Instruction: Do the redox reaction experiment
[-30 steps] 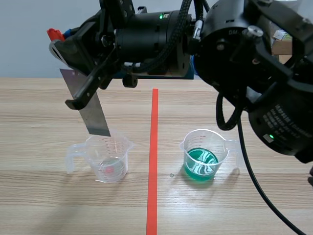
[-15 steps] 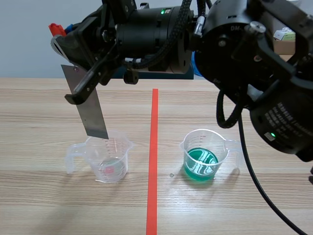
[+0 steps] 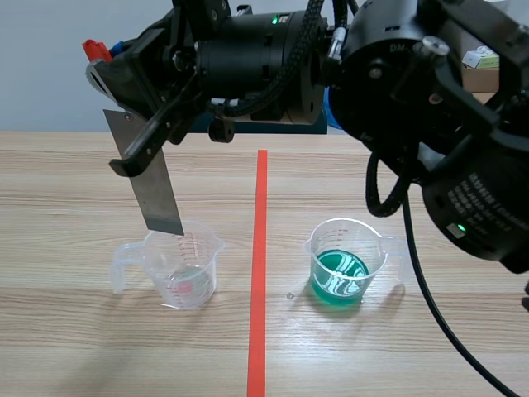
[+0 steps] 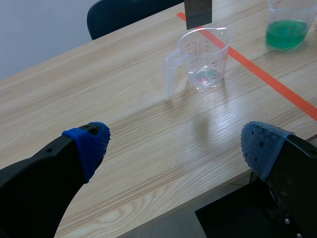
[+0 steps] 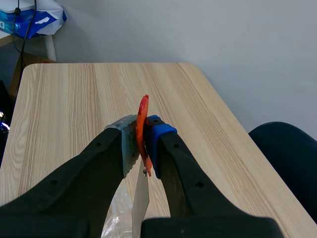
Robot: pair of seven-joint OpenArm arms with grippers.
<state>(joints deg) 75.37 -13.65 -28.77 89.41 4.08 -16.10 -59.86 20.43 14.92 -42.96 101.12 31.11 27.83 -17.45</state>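
Strip of grey metal hangs upright, clamped in right fingers, tip just above clear plastic cup; left fingers apart.

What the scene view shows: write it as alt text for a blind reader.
The right arm's gripper holds a grey metal strip hanging with its lower end near the rim of a clear cup on a wooden table. Right of a red tape line stands a second cup holding green liquid.

Black arms — braided cables, green lights, white lettering — with blue dotted end effector pads.
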